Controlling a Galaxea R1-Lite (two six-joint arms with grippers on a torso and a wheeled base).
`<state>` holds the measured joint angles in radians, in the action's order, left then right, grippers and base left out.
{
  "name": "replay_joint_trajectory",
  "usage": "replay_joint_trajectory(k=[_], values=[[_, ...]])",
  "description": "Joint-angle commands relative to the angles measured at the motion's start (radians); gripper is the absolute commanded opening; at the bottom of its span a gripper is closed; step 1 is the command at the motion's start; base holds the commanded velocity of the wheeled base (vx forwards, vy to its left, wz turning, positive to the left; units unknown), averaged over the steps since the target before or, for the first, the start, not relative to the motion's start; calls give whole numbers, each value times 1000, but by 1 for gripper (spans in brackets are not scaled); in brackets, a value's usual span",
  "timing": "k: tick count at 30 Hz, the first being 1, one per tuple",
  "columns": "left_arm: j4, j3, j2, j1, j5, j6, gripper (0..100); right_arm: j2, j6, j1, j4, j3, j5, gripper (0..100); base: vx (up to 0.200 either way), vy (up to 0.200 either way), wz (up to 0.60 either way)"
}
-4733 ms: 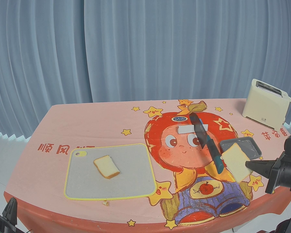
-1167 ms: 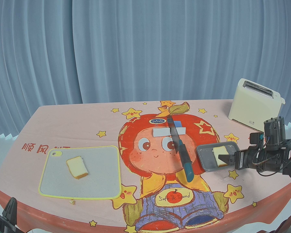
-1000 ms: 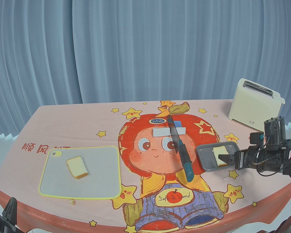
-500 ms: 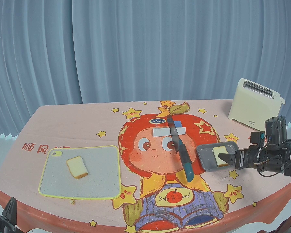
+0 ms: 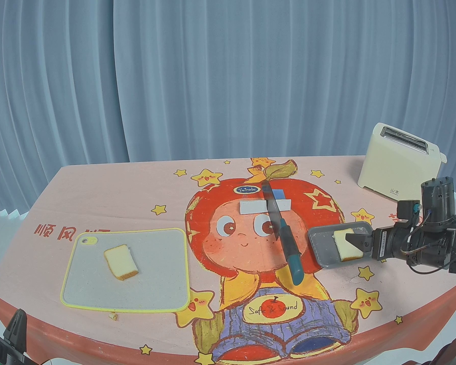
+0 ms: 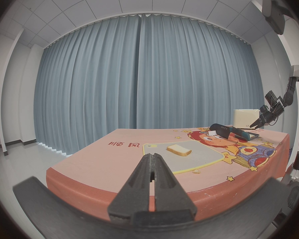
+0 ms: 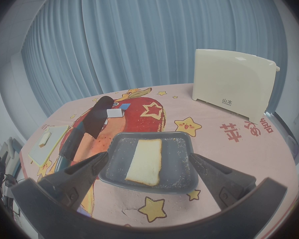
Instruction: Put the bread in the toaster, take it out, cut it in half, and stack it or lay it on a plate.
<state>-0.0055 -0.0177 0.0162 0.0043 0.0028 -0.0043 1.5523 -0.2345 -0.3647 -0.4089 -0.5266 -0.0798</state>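
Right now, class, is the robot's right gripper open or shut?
Open. On the right gripper, the fingers stand wide apart; the bread half lies flat on the grey plate, ungripped.

On the table (image 5: 111,198), a board (image 5: 152,285) lies at the front left with a half slice (image 5: 120,261) on it. A knife (image 5: 285,234) lies at the centre, its blade pointing to the back across a small block (image 5: 252,207). Just right of the knife sits a tray (image 5: 320,244) holding a second half slice (image 5: 345,244), with the right gripper (image 7: 148,155) at its right edge. A toaster (image 5: 400,162) stands at the back right corner.
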Motion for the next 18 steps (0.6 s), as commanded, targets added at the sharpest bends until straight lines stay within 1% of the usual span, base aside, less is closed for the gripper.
replay_joint_trajectory(k=[1,7,12,14,18], values=[[-1,18,-16,0,2,0,0,-18,1,0,1,2,0,100,0,0,0],[-1,18,-16,0,2,0,0,-28,1,0,-1,4,0,100,0,0,0],[-1,18,-16,2,2,0,0,-48,1,4,-56,16,0,100,0,0,0],[-1,18,-16,2,0,1,0,-57,1,9,-110,42,-8,100,0,0,0],[-1,18,-16,0,0,0,0,-87,3,12,-172,82,-46,100,0,0,0]])
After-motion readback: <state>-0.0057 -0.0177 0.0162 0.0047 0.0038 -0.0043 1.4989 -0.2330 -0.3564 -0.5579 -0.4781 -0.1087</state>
